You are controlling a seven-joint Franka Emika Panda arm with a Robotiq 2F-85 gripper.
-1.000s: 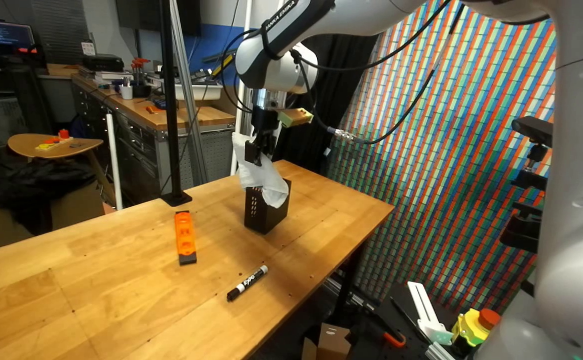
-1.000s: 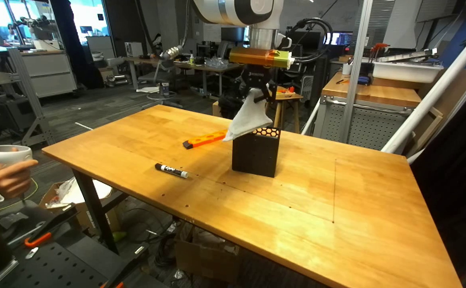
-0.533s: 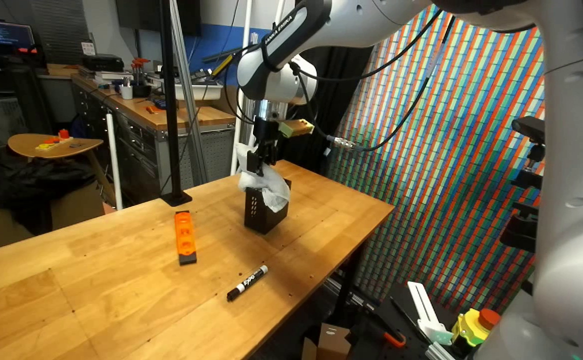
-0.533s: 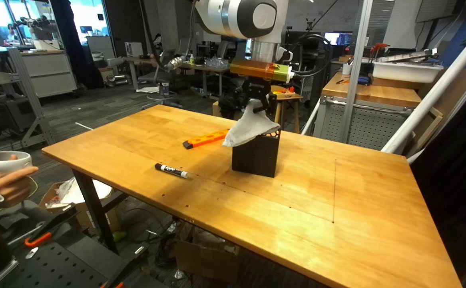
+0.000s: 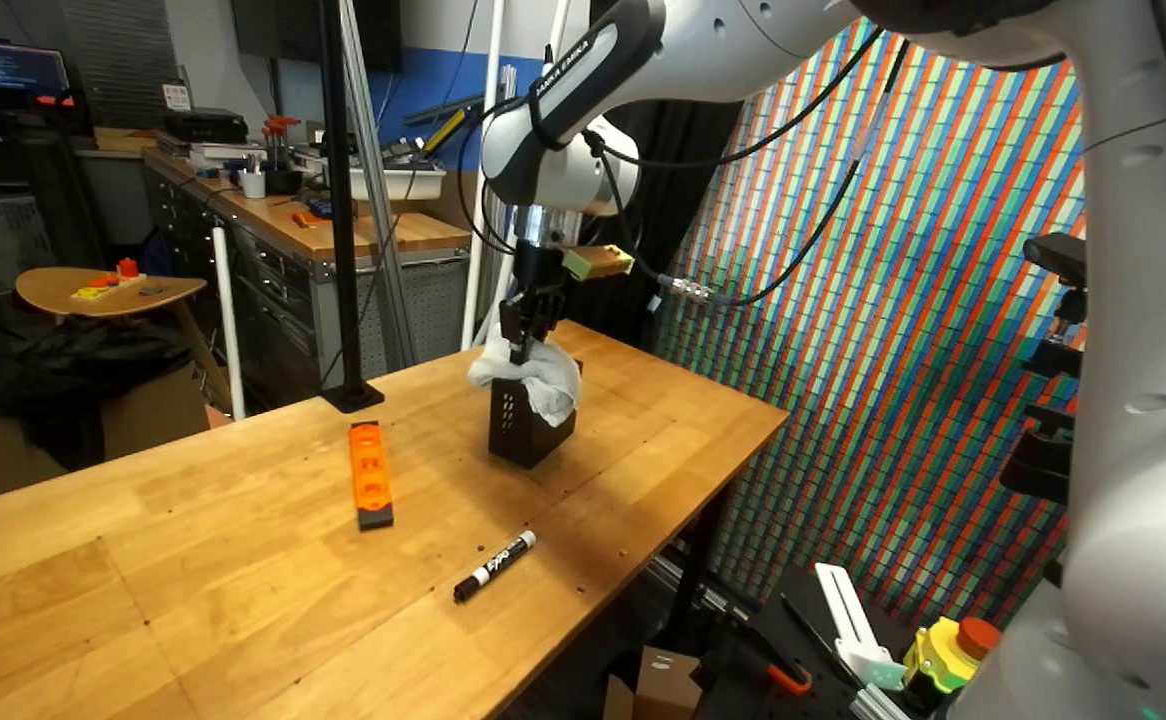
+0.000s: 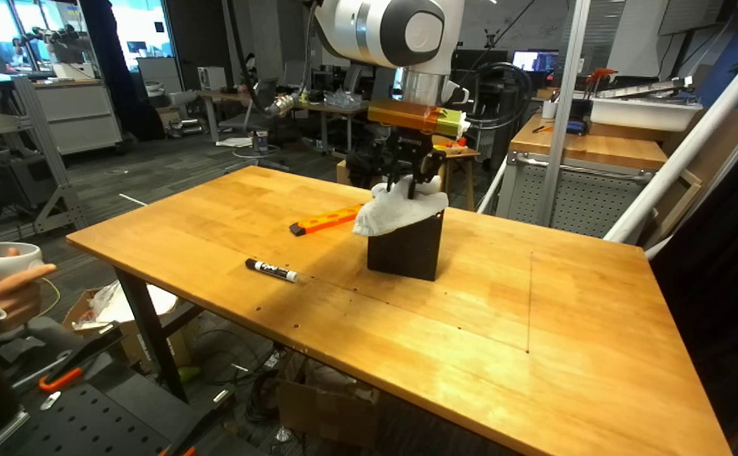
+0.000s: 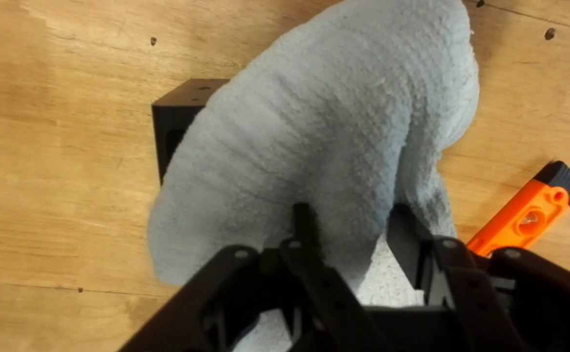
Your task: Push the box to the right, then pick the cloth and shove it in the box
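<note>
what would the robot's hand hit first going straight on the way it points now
The cloth, draped over the box; the hand seems to touch it. Past that, depth is unclear, as cloth covers most of the box's top.

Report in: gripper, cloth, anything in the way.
Gripper open, fingers apart at the cloth. Cloth heaped over the black box, edges hanging outside, inside hidden. Marker and orange tool lie apart from the box, not in the way.

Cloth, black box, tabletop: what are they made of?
Cloth: textile, matte, likely terry or microfiber; fuzzy pile in wrist view.
Black box: probably plastic, low-sheen, going by uniform dark walls, one perforated; painted metal possible.
Tabletop: wood, likely butcher block, satin finish; grain strips and soft reflections.
</note>
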